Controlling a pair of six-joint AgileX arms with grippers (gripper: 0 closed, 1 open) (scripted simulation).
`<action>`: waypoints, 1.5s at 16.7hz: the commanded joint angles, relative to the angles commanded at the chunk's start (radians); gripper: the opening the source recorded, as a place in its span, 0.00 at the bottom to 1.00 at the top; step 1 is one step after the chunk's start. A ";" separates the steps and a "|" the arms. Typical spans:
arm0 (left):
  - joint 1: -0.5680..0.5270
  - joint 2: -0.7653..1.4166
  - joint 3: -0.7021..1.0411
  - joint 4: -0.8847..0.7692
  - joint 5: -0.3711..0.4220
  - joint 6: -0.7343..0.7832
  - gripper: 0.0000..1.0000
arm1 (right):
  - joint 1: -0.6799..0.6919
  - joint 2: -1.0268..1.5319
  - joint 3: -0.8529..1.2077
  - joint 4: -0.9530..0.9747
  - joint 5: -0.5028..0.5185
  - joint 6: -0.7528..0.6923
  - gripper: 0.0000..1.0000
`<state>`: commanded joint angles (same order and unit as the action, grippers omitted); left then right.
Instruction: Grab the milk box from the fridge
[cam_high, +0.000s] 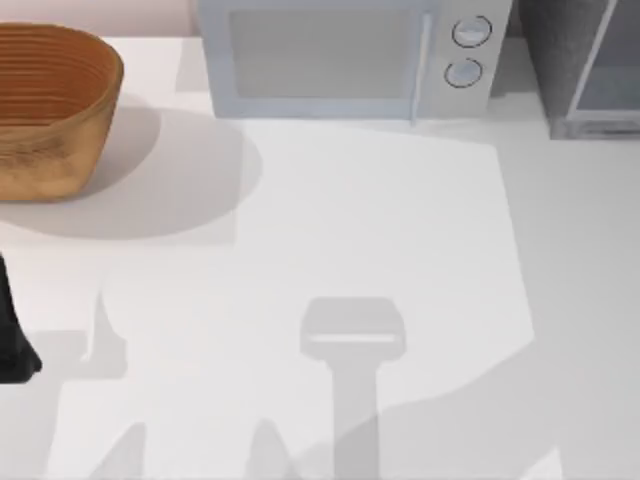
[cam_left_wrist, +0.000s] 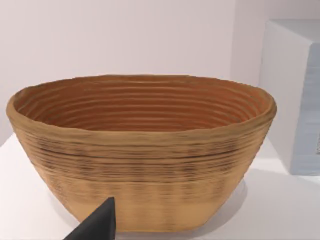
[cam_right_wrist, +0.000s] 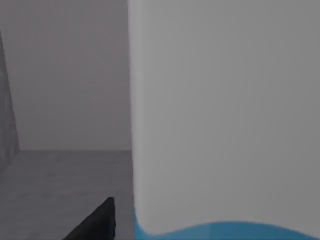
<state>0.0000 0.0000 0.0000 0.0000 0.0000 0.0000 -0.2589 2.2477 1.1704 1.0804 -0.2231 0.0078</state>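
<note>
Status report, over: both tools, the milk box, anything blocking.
Left tool at the table's left edge, facing the wicker basket. Right tool inside the fridge, hard up against the milk box; grip unconfirmed. No obstruction seen.

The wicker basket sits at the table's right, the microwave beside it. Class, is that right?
Not quite. The top view shows the wicker basket at the table's left, not its right; the microwave does stand beside it.

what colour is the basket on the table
Golden-brown wicker with a ribbed, orange-brown inside; the basket shows best in the left wrist view.
</note>
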 joint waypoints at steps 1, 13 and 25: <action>0.000 0.000 0.000 0.000 0.000 0.000 1.00 | 0.000 0.000 0.000 0.000 0.000 0.000 1.00; 0.000 0.000 0.000 0.000 0.000 0.000 1.00 | 0.000 0.000 0.000 0.000 0.000 0.000 0.17; 0.000 0.000 0.000 0.000 0.000 0.000 1.00 | -0.002 -0.005 0.000 -0.003 -0.001 0.001 0.00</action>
<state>0.0000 0.0000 0.0000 0.0000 0.0000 0.0000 -0.2614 2.2424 1.1699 1.0772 -0.2236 0.0090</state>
